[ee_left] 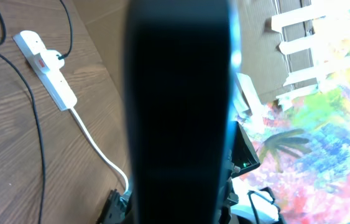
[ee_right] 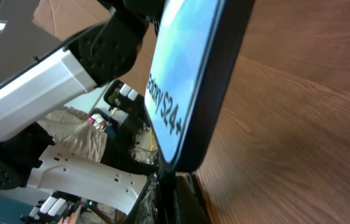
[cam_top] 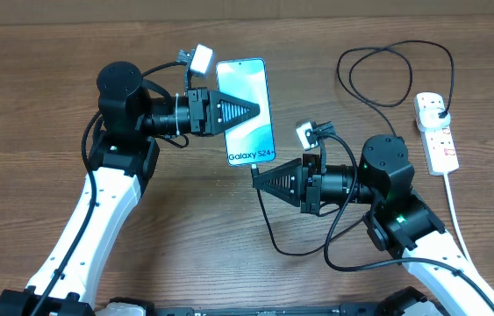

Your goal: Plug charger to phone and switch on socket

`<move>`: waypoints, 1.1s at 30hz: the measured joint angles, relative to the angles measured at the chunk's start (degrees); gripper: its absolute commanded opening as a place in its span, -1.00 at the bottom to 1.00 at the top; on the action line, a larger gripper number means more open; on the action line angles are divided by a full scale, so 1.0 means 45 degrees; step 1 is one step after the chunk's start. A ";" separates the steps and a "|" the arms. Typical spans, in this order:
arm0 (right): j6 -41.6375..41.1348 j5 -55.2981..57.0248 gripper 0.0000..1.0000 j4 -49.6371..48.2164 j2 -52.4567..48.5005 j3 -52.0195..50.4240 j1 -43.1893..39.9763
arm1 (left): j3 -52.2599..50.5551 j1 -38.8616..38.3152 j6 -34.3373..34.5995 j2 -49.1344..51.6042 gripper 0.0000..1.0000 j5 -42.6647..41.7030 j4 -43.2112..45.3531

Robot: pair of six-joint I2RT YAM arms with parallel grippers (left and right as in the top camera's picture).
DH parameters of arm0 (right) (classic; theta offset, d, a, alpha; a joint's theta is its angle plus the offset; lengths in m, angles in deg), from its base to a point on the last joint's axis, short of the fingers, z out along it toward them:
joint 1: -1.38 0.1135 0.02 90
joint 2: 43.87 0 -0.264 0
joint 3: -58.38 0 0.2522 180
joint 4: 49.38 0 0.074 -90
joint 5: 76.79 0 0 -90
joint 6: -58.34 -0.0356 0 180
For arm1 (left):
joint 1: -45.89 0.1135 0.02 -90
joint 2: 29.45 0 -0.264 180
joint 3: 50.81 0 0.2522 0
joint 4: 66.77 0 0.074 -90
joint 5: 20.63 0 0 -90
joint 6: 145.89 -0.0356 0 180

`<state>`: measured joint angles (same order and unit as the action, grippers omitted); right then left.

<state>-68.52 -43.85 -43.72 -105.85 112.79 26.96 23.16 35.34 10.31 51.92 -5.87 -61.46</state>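
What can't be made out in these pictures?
- Overhead: the connector tip of the charger is in view just above the right gripper at the lower edge of the phone; whether it is seated cannot be told.
- Overhead: switches on the socket are too small to read as on or off.
- Left wrist: the phone's dark, blurred back fills the middle, hiding the left gripper.
- Right wrist: the frame's top edge cuts off the phone.

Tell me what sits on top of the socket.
The white plug of the charger stands in the socket, at the end farthest from the robot. The outlet holes beneath that plug are covered.
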 measured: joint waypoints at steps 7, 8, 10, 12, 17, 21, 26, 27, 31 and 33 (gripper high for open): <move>-0.0146 0.0005 -0.92 -0.0049 0.0000 0.0000 0.0005 | 0.0000 -0.0121 0.0277 0.0000 -0.91 0.0000 0.0005; -0.0141 0.0010 -0.92 -0.0049 0.0000 0.0000 0.0005 | 0.0000 -0.0136 0.0277 0.0000 -0.92 0.0000 0.0005; -0.0146 0.0044 -0.92 -0.0078 0.0000 0.0000 0.0005 | 0.0000 -0.0160 0.0277 0.0000 -0.91 -0.0049 0.0000; -0.0155 0.0068 -0.93 -0.0165 0.0000 0.0000 0.0005 | 0.0000 -0.0165 0.0277 0.0000 -0.92 -0.0058 0.0000; -0.0355 0.0058 -0.92 -0.0452 -0.0005 0.0000 0.0005 | 0.0000 -0.0160 0.0325 0.0000 -0.92 -0.0121 0.0010; -0.0466 -0.0058 -0.92 -0.0486 -0.0005 0.0000 0.0000 | 0.0000 -0.0160 0.0321 0.0000 -0.91 -0.0141 0.0010; -0.0491 -0.0350 -0.92 -0.0471 -0.0005 0.0000 0.0005 | 0.0000 -0.0160 0.0316 0.0000 -0.91 -0.0136 0.0073; -0.0486 -0.0393 -0.93 -0.0437 -0.0005 -0.0005 0.0000 | 0.0000 -0.0160 0.0316 0.0000 -0.92 -0.0131 0.0078; -0.0476 -0.0724 -0.92 -0.0185 0.0000 0.0000 0.0005 | 0.0000 -0.0160 0.0267 0.0000 -0.92 0.0015 0.0146; -0.0471 -0.0855 -0.92 -0.0151 0.0000 -0.0005 0.0005 | 0.0000 -0.0131 0.0262 0.0000 -0.92 0.0053 0.0151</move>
<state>-70.64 -47.69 -44.40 -105.85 112.76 26.98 23.16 34.75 11.49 51.92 -5.63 -60.78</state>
